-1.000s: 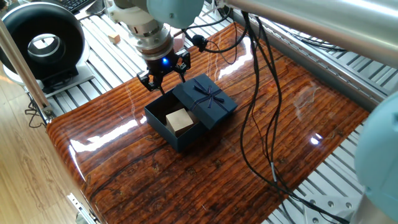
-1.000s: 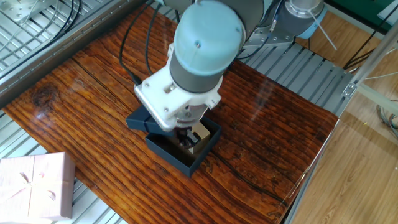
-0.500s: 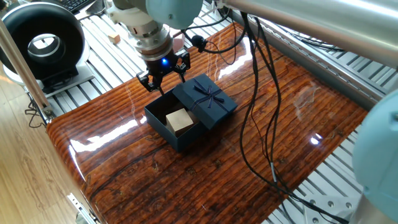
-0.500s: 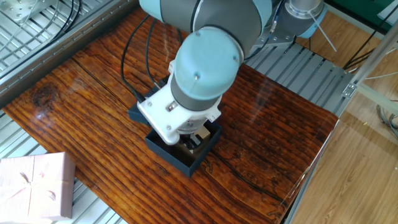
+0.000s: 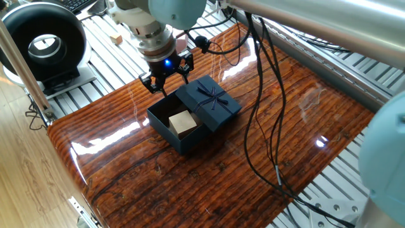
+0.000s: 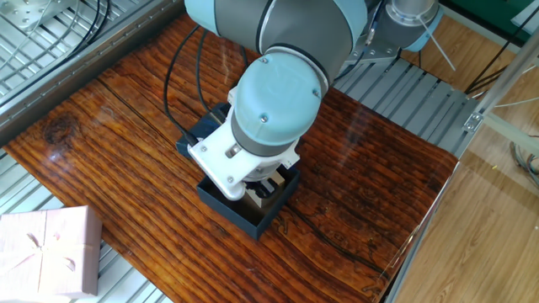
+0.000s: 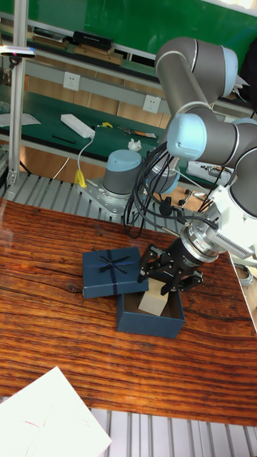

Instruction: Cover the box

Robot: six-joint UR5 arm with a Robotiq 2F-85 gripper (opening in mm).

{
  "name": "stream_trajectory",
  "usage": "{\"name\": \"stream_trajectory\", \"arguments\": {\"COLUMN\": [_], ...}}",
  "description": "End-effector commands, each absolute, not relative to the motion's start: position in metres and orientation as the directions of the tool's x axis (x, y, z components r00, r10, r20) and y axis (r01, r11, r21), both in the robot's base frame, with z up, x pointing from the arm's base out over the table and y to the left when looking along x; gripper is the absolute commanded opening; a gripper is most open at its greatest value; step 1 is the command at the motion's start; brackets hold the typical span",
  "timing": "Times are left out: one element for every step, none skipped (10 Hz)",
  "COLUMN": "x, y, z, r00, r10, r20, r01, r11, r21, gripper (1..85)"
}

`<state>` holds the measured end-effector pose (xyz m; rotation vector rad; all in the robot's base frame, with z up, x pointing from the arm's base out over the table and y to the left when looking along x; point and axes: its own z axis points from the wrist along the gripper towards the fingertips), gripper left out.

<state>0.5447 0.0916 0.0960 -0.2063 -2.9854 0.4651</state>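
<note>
The box (image 5: 179, 134) is a dark navy open base on the wooden table, with a tan block (image 5: 181, 121) inside it. Its navy lid (image 5: 209, 101), topped with a bow, rests tilted against the box's far right edge. My gripper (image 5: 168, 81) hangs just above the box's back left edge, open, with nothing between its fingers. In the tall fixed view the gripper (image 7: 169, 280) is over the box (image 7: 148, 320), and the lid (image 7: 111, 271) lies to its left. In the other fixed view the wrist hides most of the box (image 6: 253, 217).
A pale pink box (image 6: 46, 252) sits at the table's corner. A black round device (image 5: 44, 41) stands beyond the table's left end. Black cables (image 5: 256, 114) hang over the table to the right of the lid. Metal slats surround the tabletop (image 5: 253, 171).
In the other fixed view the wrist has shifted slightly, uncovering more of the lid. The lid has shifted slightly, box and block have not moved, and the gripper stays open.
</note>
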Motion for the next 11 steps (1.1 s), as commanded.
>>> {"name": "stream_trajectory", "arguments": {"x": [0.540,0.540,0.539,0.538,0.539,0.540,0.539,0.539,0.539,0.539,0.537], "y": [0.093,0.092,0.092,0.092,0.088,0.085,0.079,0.077,0.077,0.077,0.078], "z": [0.096,0.097,0.098,0.099,0.102,0.105,0.109,0.110,0.110,0.111,0.109], "r00": [-0.982,-0.982,-0.982,-0.983,-0.986,-0.987,-0.987,-0.987,-0.986,-0.986,-0.985], "r10": [0.155,0.148,0.146,0.137,0.107,0.091,0.080,0.076,0.074,0.073,0.078], "r20": [0.109,0.114,0.117,0.120,0.128,0.133,0.139,0.143,0.148,0.149,0.156], "r01": [0.116,0.106,0.103,0.094,0.063,0.046,0.031,0.025,0.022,0.020,0.025], "r11": [0.946,0.945,0.945,0.947,0.949,0.949,0.944,0.943,0.945,0.945,0.947], "r21": [-0.304,-0.309,-0.309,-0.308,-0.310,-0.312,-0.327,-0.331,-0.328,-0.327,-0.320], "gripper": [58.3,58.3,58.0,58.0,58.0,58.3,58.3,58.3,58.3,58.3,58.3]}}
